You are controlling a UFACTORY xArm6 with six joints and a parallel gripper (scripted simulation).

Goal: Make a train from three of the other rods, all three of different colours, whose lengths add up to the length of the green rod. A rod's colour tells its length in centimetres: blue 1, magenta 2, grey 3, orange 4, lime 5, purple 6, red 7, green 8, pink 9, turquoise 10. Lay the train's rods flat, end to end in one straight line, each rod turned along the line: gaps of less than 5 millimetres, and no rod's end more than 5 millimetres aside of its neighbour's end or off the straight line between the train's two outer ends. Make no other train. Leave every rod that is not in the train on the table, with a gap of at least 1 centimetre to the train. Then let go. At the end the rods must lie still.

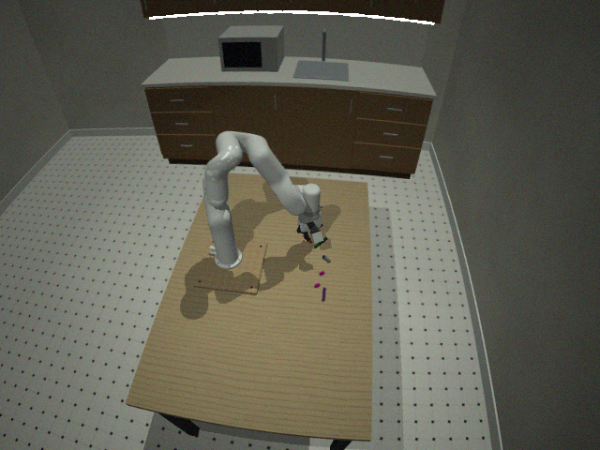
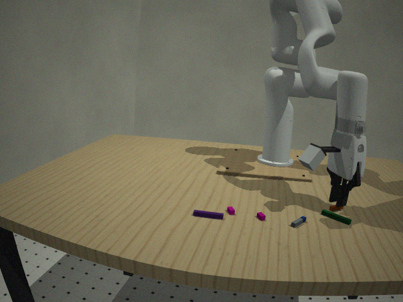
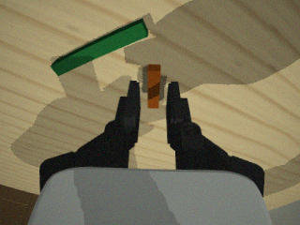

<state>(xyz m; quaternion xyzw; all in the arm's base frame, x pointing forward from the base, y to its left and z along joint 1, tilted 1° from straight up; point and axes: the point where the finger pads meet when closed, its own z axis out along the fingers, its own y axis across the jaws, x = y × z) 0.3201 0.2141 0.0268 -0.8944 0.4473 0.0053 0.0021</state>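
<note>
My gripper (image 2: 337,202) (image 3: 153,95) is partly open and empty. Its fingertips are just above the orange rod (image 2: 336,208) (image 3: 154,96), one on each side in the wrist view, with gaps between. The orange rod lies flat on the table, its long side along the fingers. The blue rod (image 1: 323,256) (image 2: 303,218) and the grey rod (image 1: 327,260) (image 2: 296,222) lie end to end, apparently touching and in line. The green rod (image 1: 321,242) (image 2: 335,217) (image 3: 100,47) lies near the orange one, apart from it and turned at an angle.
Two magenta rods (image 1: 322,273) (image 2: 261,216) lie apart, the other magenta rod (image 1: 317,285) (image 2: 230,210) being nearer the purple rod (image 1: 323,294) (image 2: 208,214). The robot's base stands on a thin board (image 1: 242,285) (image 2: 263,176) on the table.
</note>
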